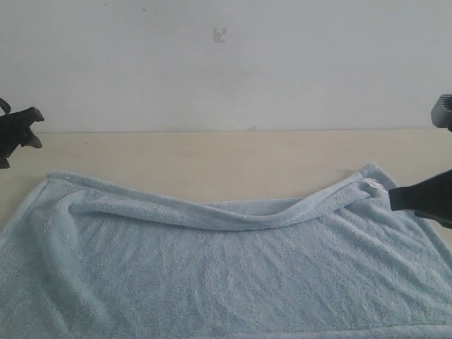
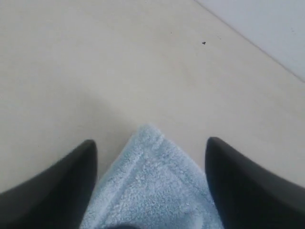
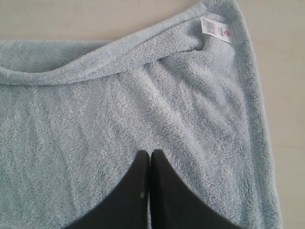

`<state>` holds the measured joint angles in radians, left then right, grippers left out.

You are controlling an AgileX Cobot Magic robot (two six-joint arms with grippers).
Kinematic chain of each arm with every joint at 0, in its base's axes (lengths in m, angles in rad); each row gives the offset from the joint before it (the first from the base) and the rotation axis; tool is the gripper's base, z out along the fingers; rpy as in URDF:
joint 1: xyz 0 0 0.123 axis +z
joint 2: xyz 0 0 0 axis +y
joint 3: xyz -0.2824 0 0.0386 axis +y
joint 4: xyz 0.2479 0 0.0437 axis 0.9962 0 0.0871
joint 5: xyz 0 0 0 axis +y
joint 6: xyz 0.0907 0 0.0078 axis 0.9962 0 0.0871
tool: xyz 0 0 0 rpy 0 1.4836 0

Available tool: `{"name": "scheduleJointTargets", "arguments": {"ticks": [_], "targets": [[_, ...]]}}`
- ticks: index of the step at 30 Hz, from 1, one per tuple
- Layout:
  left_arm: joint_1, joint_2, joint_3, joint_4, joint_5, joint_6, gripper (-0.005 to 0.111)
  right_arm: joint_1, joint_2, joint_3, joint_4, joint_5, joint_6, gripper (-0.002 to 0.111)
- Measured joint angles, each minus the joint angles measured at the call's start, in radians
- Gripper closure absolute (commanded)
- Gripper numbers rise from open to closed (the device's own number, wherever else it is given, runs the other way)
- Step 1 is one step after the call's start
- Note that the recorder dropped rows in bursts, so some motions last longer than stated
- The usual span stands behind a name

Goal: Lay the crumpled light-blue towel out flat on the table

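Exterior view: towel (image 1: 226, 282) far hem folded over; left end effector (image 2: 151, 142) gapes, right end effector (image 3: 150, 153) closed empty; shallow pinch may slip.

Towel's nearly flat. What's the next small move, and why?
Probably lower the open left pincer onto the towel corner lying between its fingers and close; a rolled fold along the far edge needs pulling out.

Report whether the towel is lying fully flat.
Not fully flat. The towel is mostly spread on the table, but a rolled-over fold runs along its far edge toward the label corner.
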<state>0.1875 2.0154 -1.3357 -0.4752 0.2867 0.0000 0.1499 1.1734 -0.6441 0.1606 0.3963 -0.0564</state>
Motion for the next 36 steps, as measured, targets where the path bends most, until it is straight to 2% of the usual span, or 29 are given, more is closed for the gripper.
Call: {"name": "scheduleJointTargets", "arguments": {"ticks": [4, 10, 13, 19, 22, 26, 29, 36], "targets": [[0.004, 0.0, -0.007, 0.065, 0.014, 0.0, 0.052, 0.0, 0.0, 0.0, 0.0, 0.0, -0.008, 0.108], [0.011, -0.054, 0.002, 0.184, 0.125, 0.0, 0.072, 0.0, 0.0, 0.0, 0.004, 0.0, -0.018, 0.108], [0.011, -0.107, 0.061, 0.195, 0.148, 0.011, 0.081, 0.0, 0.011, 0.0, 0.007, -0.002, -0.025, 0.108], [0.011, -0.228, 0.28, 0.207, 0.122, 0.036, 0.097, 0.0, 0.192, -0.083, 0.056, 0.068, -0.096, 0.108], [0.011, -0.33, 0.422, 0.218, 0.095, 0.04, 0.099, 0.0, 0.347, -0.216, 0.138, 0.121, -0.223, 0.108], [0.011, -0.357, 0.561, 0.243, 0.093, 0.042, 0.099, 0.0, 0.484, -0.313, 0.164, 0.147, -0.279, 0.108], [0.011, -0.348, 0.609, 0.249, 0.089, 0.044, 0.099, 0.0, 0.549, -0.335, 0.209, 0.162, -0.337, 0.108], [0.011, -0.249, 0.618, 0.27, 0.065, 0.044, 0.099, 0.0, 0.581, -0.341, 0.259, 0.165, -0.387, 0.108]]}}
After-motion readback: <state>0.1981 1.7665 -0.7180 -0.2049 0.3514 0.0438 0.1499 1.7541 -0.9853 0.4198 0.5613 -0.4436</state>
